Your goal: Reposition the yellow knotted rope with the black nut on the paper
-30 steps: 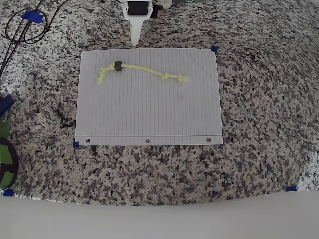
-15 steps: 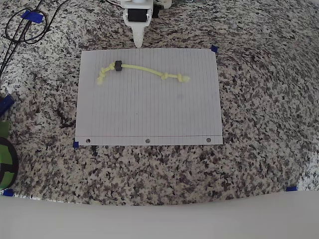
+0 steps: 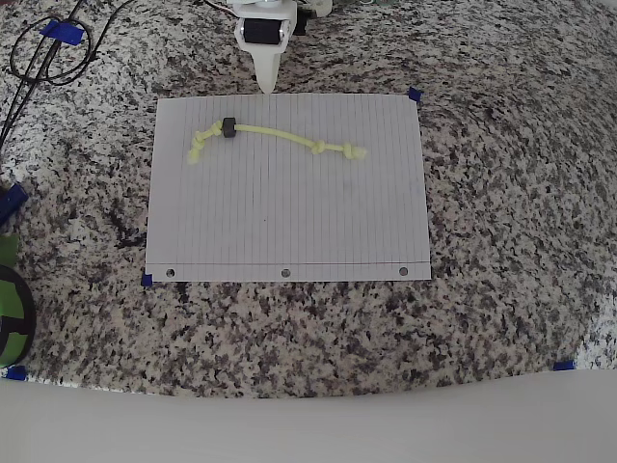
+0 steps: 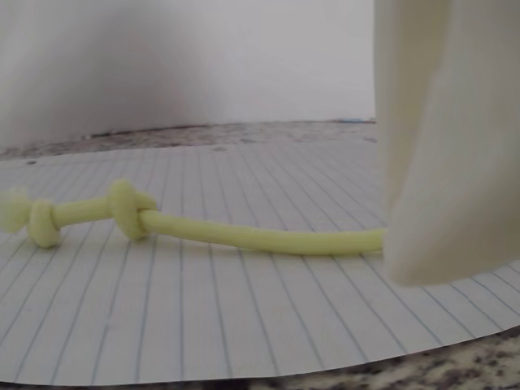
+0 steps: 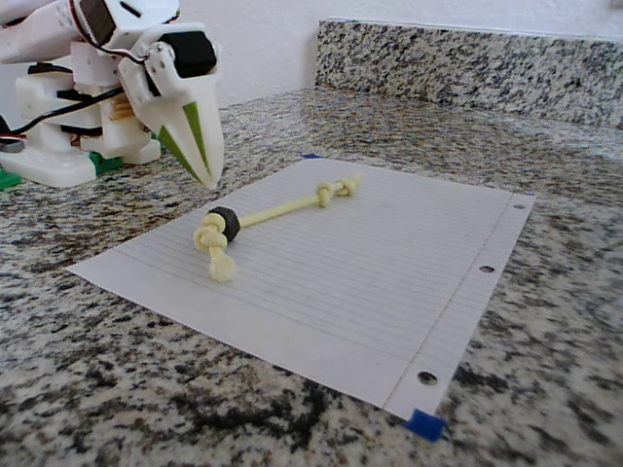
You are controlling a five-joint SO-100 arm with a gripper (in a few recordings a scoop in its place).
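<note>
End effector (image 3: 262, 85): tip-down at the paper's (image 3: 289, 222) 12 o'clock edge, seemingly clenched, empty.
Yellow knotted rope (image 3: 280, 136): flat on the paper, untouched.

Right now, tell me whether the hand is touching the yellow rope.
Apart. In the fixed view the hand hangs above the counter at the paper's edge, with clear space between its tip and the yellow rope and black nut.
</note>
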